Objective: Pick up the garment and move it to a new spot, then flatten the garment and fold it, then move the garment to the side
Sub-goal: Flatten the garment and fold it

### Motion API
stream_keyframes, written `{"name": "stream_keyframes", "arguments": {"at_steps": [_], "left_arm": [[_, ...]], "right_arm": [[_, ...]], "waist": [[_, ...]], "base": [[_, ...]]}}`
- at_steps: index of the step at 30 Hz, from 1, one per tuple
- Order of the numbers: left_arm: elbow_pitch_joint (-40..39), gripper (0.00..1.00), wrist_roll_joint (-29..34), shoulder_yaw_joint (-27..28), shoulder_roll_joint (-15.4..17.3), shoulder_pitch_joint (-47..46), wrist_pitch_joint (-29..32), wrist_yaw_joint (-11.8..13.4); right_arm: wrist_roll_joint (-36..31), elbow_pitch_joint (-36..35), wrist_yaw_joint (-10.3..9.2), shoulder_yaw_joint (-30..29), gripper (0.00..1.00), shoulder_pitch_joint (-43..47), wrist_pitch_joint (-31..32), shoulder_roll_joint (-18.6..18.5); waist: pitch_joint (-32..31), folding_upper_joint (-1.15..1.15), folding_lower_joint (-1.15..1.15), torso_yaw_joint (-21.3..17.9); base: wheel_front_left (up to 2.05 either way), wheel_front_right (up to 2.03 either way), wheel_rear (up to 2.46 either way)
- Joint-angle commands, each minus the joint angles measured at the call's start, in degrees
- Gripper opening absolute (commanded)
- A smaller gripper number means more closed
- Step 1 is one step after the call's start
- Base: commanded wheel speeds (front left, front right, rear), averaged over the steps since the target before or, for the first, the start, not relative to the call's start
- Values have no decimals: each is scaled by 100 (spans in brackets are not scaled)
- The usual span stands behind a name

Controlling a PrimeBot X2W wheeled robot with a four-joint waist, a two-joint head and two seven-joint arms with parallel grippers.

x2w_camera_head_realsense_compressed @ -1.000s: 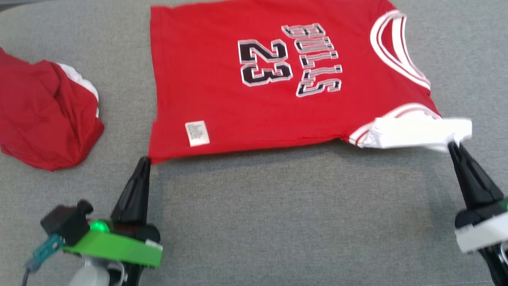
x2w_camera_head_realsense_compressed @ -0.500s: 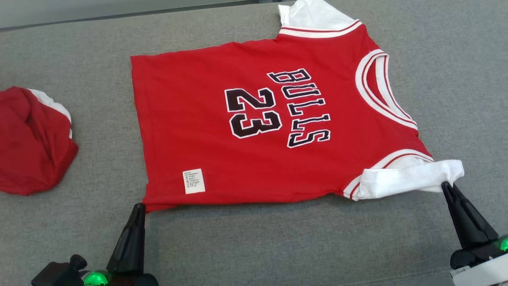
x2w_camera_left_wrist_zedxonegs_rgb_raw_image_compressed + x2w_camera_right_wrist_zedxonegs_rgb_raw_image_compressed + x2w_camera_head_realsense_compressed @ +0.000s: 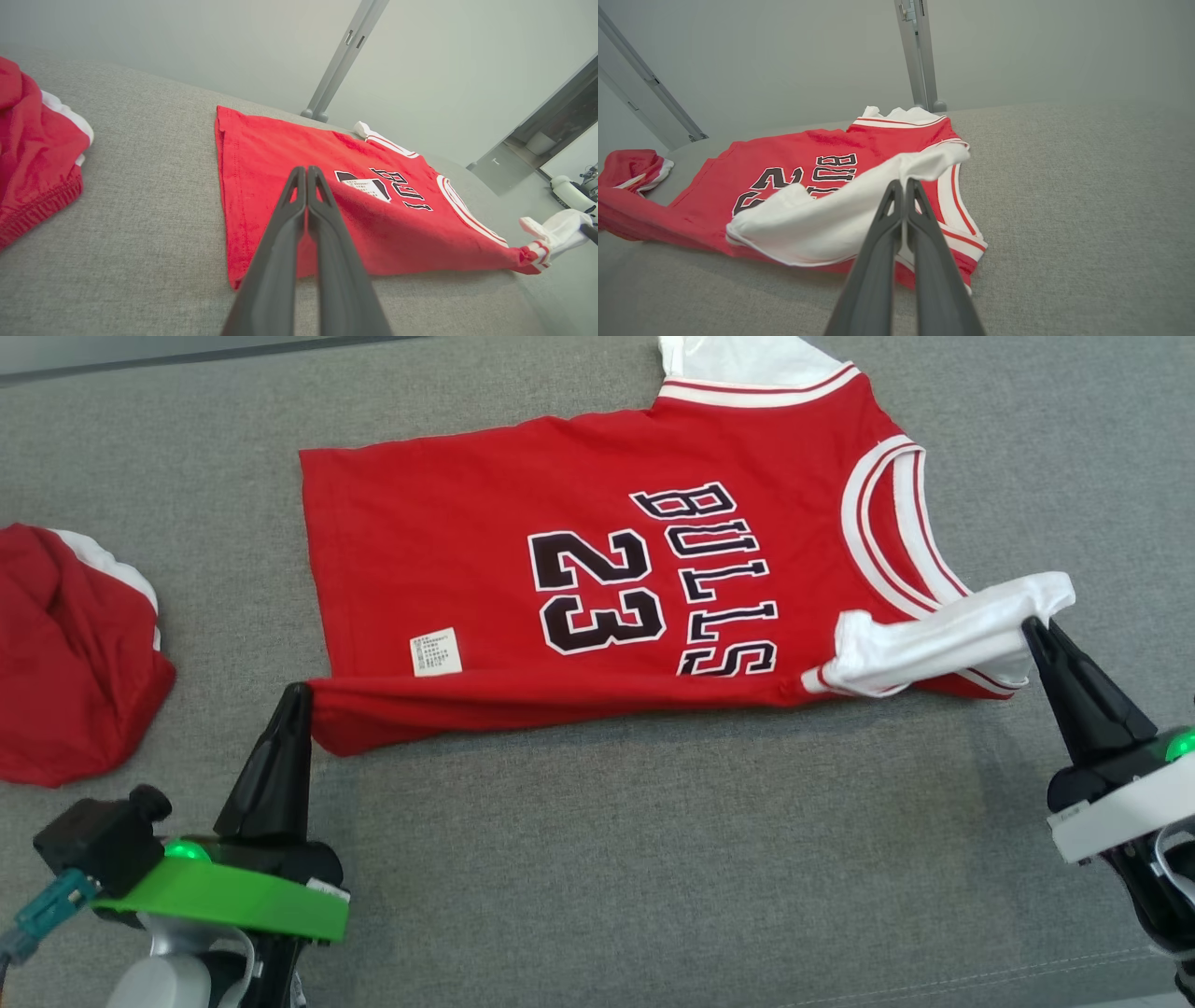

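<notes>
On the grey cushion (image 3: 653,859), the left gripper (image 3: 297,695) and right gripper (image 3: 1032,627) each pinched the shirt's (image 3: 523,523) near edge, apparently mid-fold; the next move called for carrying it forward evenly.

The head view looks steeply down from above the near edge of the bench (image 3: 597,859) and takes in the whole jersey (image 3: 467,523). Each wrist view sits low and close over the cloth. The left looks along the left gripper (image 3: 307,170) from the hem corner, the right along the right gripper (image 3: 904,182) from a sleeve. All three share the jersey and the red bundle (image 3: 65,653) toward the left edge.
</notes>
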Motion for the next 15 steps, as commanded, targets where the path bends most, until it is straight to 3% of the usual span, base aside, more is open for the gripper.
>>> {"name": "stream_keyframes", "arguments": {"at_steps": [1,7,15], "left_arm": [[95,0,5,18,29,-180,36,43],[935,0,-48,-55,-101,-932,278,137],[1934,0,70,-346,-239,-1681,321,-54]], "right_arm": [[-5,102,-2,38,0,-174,3,-31],[-88,919,-2,409,0,-1118,55,38],[-40,1711,-2,960,0,-2029,77,57]], "waist": [[57,0,1,45],[199,0,1,106],[359,0,1,167]], "base": [[0,0,0],[0,0,0],[0,0,0]]}}
